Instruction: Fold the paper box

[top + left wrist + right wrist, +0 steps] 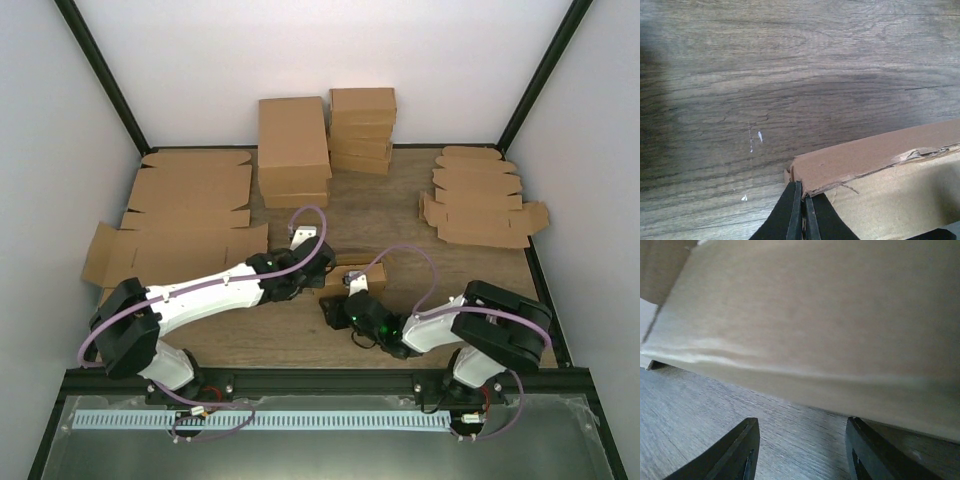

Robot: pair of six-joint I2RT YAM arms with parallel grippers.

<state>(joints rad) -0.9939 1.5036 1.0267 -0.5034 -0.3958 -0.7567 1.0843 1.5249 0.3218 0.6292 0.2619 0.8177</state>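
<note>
Furthest left of the small brown cardboard paper box point(368, 278), well apart from it, lie large flat brown cardboard blanks point(190, 215), unfolded on the wooden bench point(390, 215). The box itself sits near the middle of the bench, between my two arms.

My left jaws are closed tight, tips against the box's left corner. I can't tell whether a sliver of cardboard is nipped between them. Right beside that corner the top edge of the wall is a ragged, torn cardboard lip point(920, 152). That is my main worry: if I drag or twist the left jaws there, I expect the tear to run along the wall and spoil the fold.

On the box's front side my right jaws stand open, holding nothing. Bare bench shows between them and the box wall is just ahead. With nothing gripping the box firmly, a push from either side could slide or tip it, and closing on that thin wall too hard may buckle it.

The box's inside is hidden from me. Beyond the box, the long closed brown carton point(293, 150) and the stack of smaller closed brown cartons point(362, 130) don't show any contents. Further right of it lie more flat brown blanks point(480, 200).
</note>
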